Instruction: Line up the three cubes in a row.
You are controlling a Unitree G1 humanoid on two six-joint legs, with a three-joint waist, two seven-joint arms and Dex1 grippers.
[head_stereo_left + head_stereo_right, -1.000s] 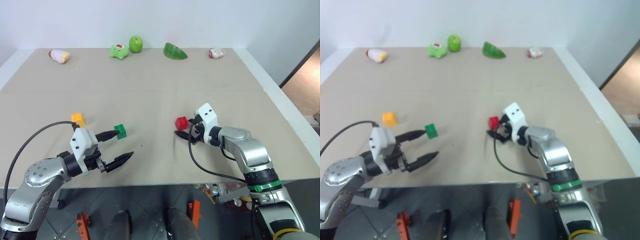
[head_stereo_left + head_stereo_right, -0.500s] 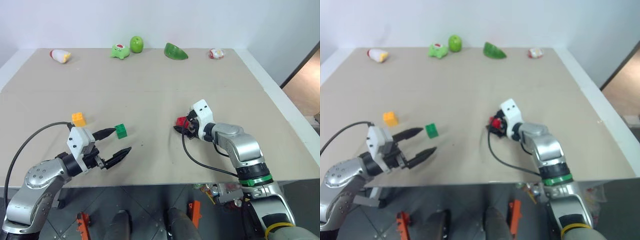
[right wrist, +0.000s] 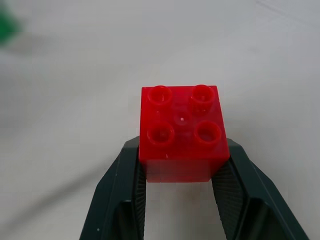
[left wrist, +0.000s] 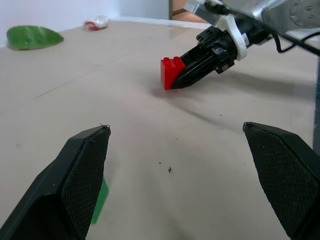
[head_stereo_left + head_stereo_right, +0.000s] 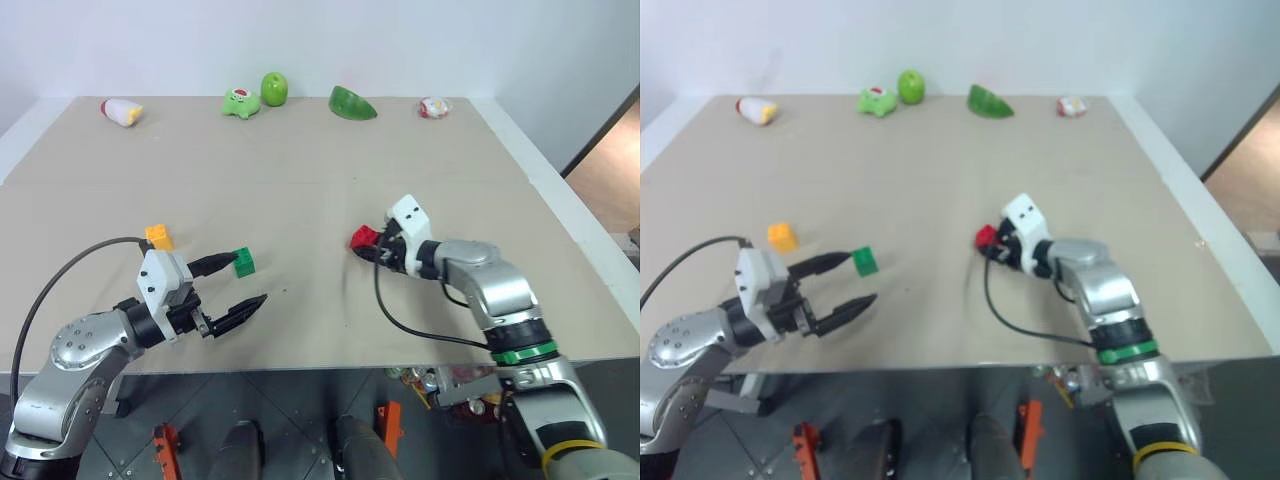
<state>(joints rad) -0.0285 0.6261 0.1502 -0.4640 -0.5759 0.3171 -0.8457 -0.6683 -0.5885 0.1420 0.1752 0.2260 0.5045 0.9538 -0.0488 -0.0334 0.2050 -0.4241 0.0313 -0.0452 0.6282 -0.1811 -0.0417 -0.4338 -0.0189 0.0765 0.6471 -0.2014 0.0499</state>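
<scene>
Right wrist view: right pincer (image 3: 181, 172) pinching red cube (image 3: 182, 131). Left pincer (image 5: 241, 283) spread, green cube (image 5: 244, 262) at its upper fingertip, yellow cube (image 5: 158, 237) beyond. Row not formed yet.

place: lab test room | evidence: bare beige table (image 5: 300, 190), plain white walls, toy props (image 5: 240, 102)

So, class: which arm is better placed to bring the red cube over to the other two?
The right. Its claw is shut on the red cube; the left claw hangs open beside the green cube, near the orange-yellow cube.
</scene>
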